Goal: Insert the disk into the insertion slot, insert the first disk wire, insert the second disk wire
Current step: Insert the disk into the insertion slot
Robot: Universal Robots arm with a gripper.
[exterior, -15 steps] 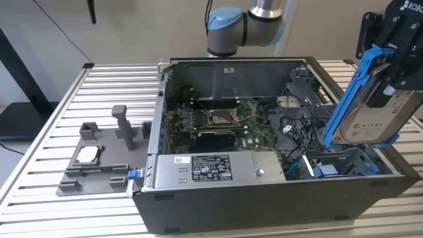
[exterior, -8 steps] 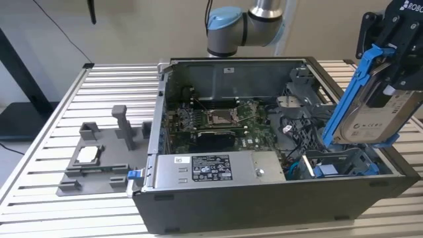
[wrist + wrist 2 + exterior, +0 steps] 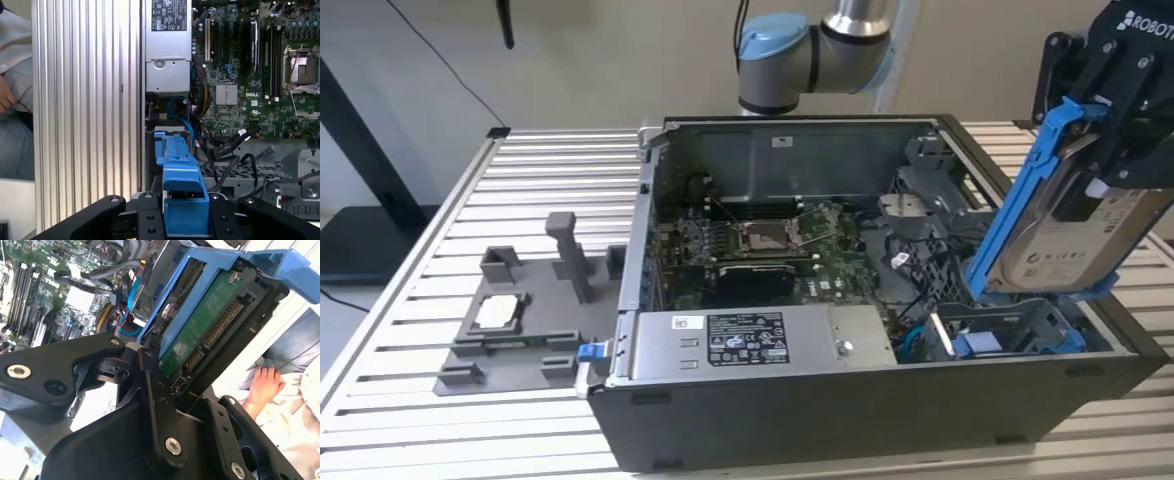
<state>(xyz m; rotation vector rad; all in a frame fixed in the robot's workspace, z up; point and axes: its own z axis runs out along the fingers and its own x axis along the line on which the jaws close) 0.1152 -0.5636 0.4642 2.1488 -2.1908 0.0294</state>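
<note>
Blue-framed disk [image 3: 1061,240] held up over the computer case [image 3: 854,420].
The black fingers [image 3: 150,220] are closed tight on it, tilted, just above the insertion slot [image 3: 1021,330].

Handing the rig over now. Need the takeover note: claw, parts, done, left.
Claw: shut on the disk, gripping its blue carrier.
Disk: tilted, held over the insertion slot at the exterior view's right end of the open case; not seated.
Done: disk is in the claw, above the bay.
Left: disk into the slot, then both disk wires; loose cables lie inside the case.
</note>
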